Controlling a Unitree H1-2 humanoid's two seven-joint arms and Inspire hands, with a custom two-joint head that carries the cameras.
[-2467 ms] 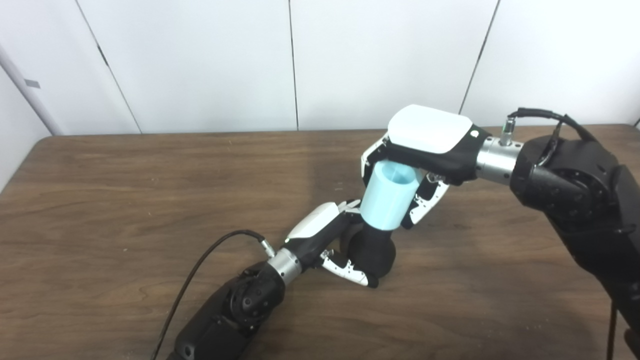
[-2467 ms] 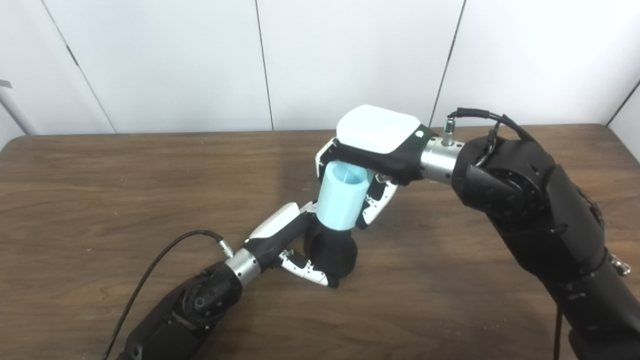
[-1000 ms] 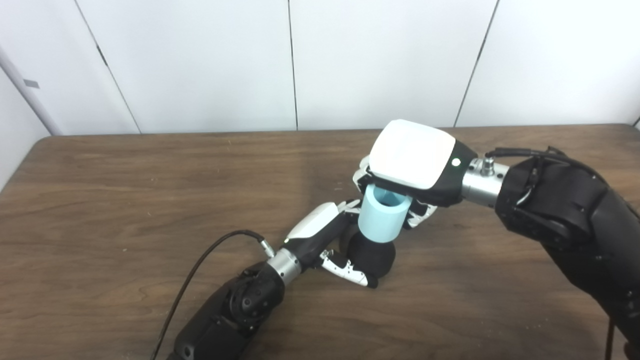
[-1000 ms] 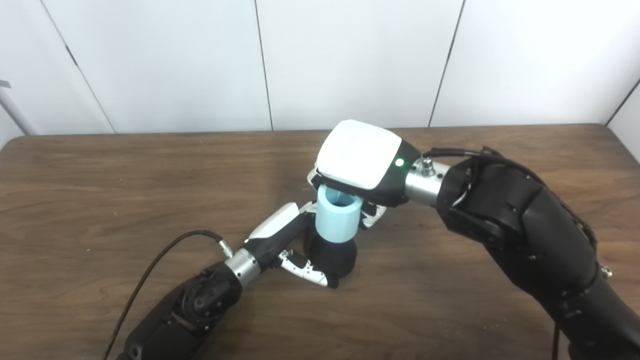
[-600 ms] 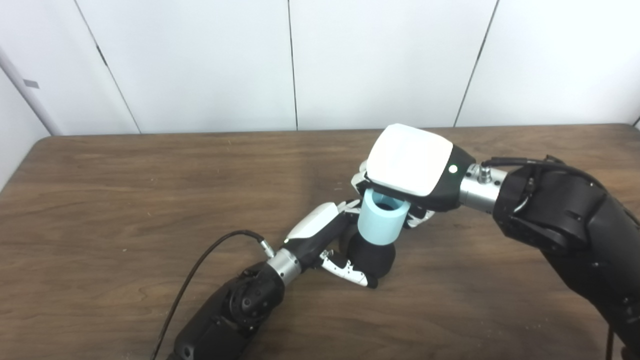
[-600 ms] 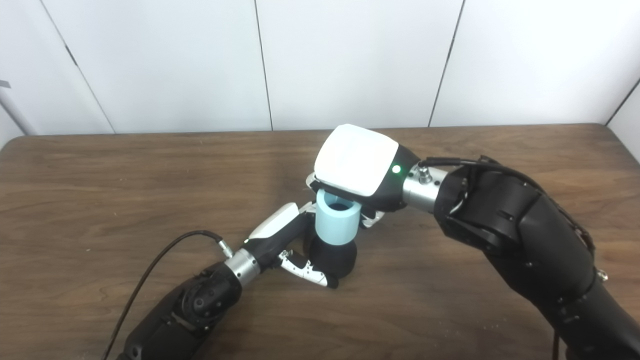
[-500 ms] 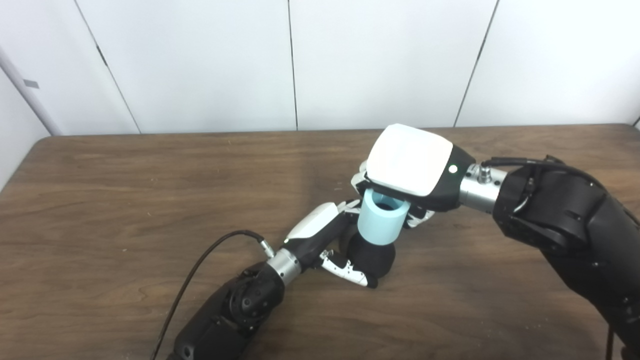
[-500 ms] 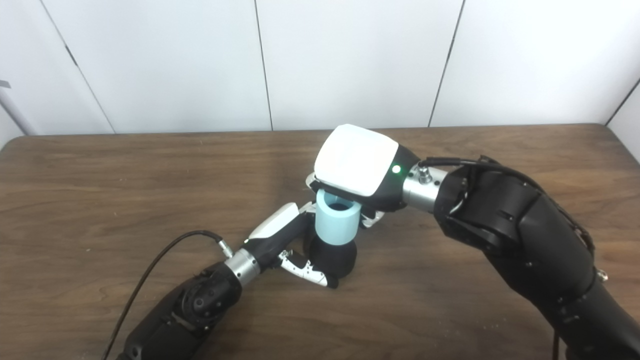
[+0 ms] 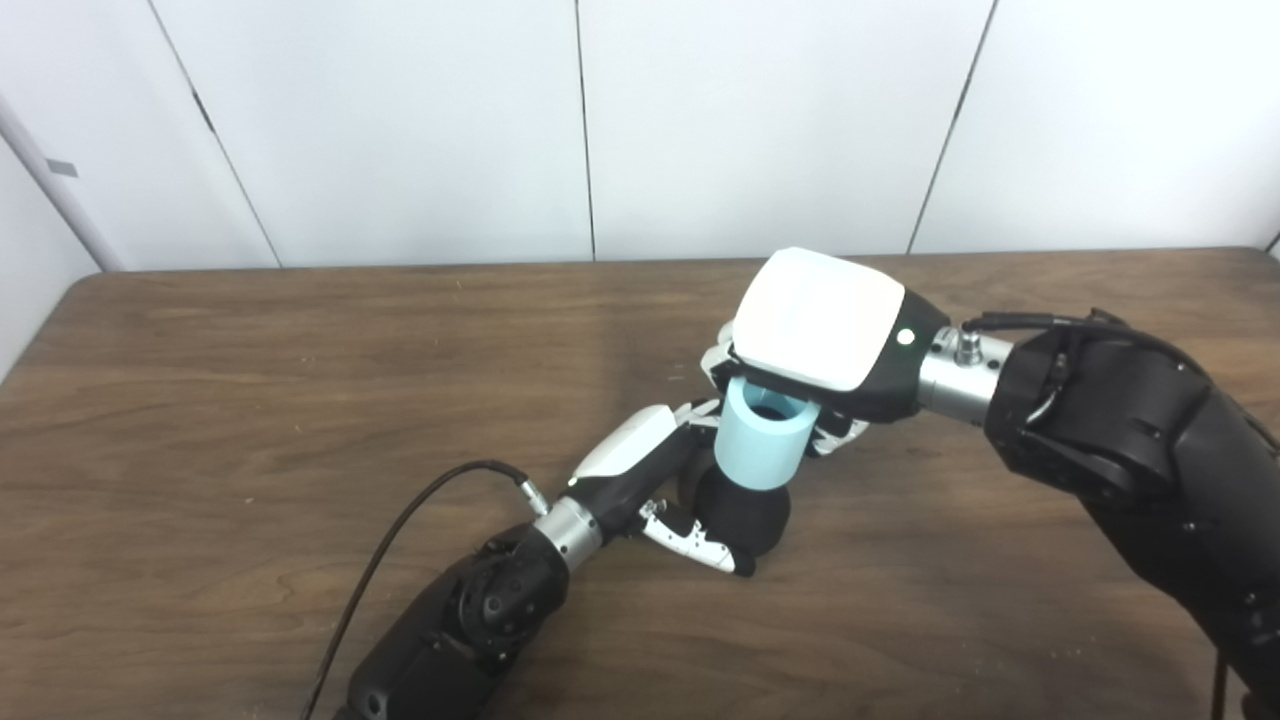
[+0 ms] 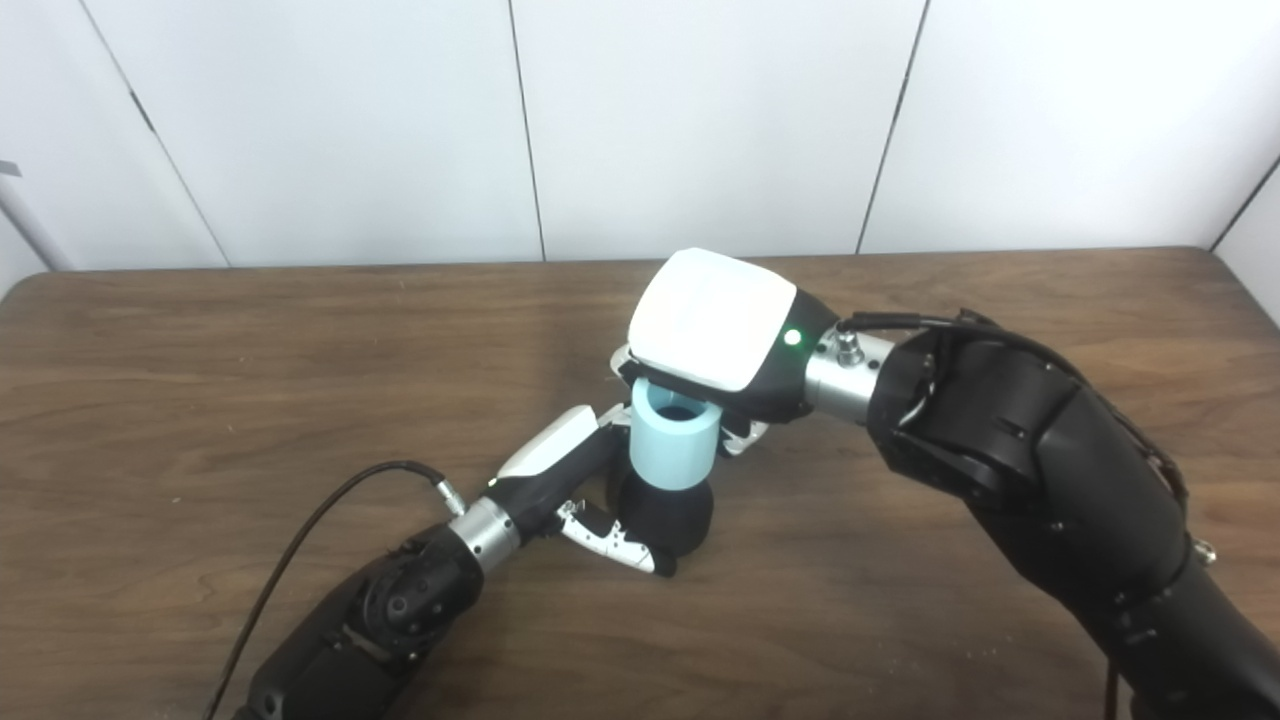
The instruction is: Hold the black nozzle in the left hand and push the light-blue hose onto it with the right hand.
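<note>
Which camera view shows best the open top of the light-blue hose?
The right eye view: the light-blue hose shows more of its open rim below the right hand. The left eye view shows the same hose, its opening hidden more by that hand.

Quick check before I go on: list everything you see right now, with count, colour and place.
hose: one, light-blue, upright, seated on the nozzle at table centre.
nozzle: one, black, under the hose, resting on the table.
table: one, dark brown wood, across the view.
wall panels: white, behind the table.
left hand: white and black, wrapped around the nozzle.
right hand: white and black, closed on the hose from above.
</note>
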